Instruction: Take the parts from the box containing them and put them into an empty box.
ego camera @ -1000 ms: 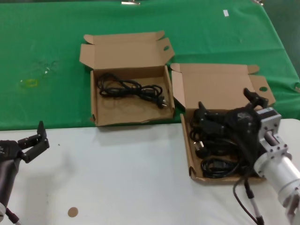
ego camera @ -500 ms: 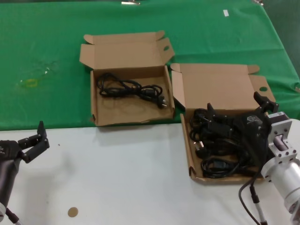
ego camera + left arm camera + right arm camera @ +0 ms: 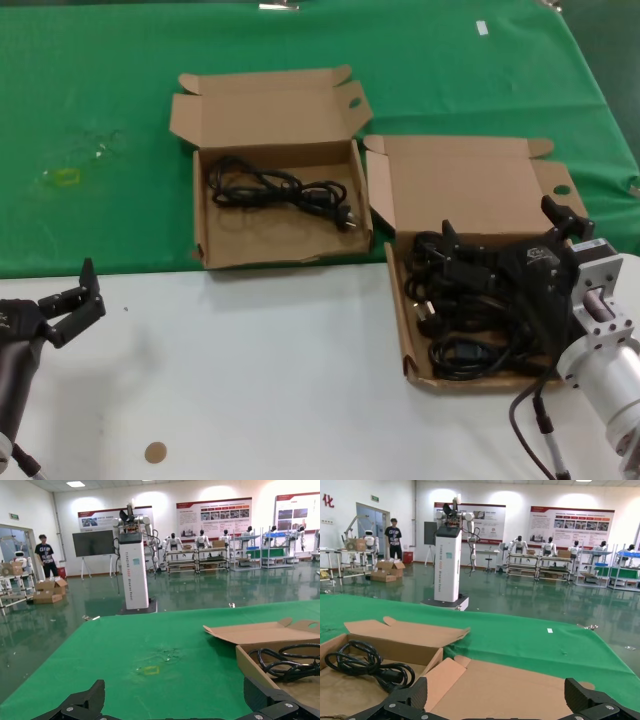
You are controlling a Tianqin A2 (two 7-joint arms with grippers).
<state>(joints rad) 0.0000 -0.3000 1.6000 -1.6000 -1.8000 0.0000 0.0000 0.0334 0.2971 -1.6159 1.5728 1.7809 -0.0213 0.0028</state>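
The box with the parts (image 3: 398, 322) stands open at the right, its lid (image 3: 465, 185) back; several black cables (image 3: 455, 322) lie piled in it. My right gripper (image 3: 500, 224) is open just above that pile, holding nothing; its own view (image 3: 497, 694) looks over the lid (image 3: 510, 690). The other box (image 3: 200, 222) stands open further back and left, with one black cable (image 3: 280, 188) in it, which also shows in the right wrist view (image 3: 365, 667). My left gripper (image 3: 72, 300) is open and empty at the near left, far from both boxes.
A green cloth (image 3: 100, 100) covers the far half of the table; the near half is white (image 3: 250, 380). A small brown disc (image 3: 154, 452) lies near the front edge. A faint yellowish mark (image 3: 62, 177) is on the cloth at left.
My right gripper shifted a little to the right over the full box within the last second, then held still. The left arm and the cables have not moved.
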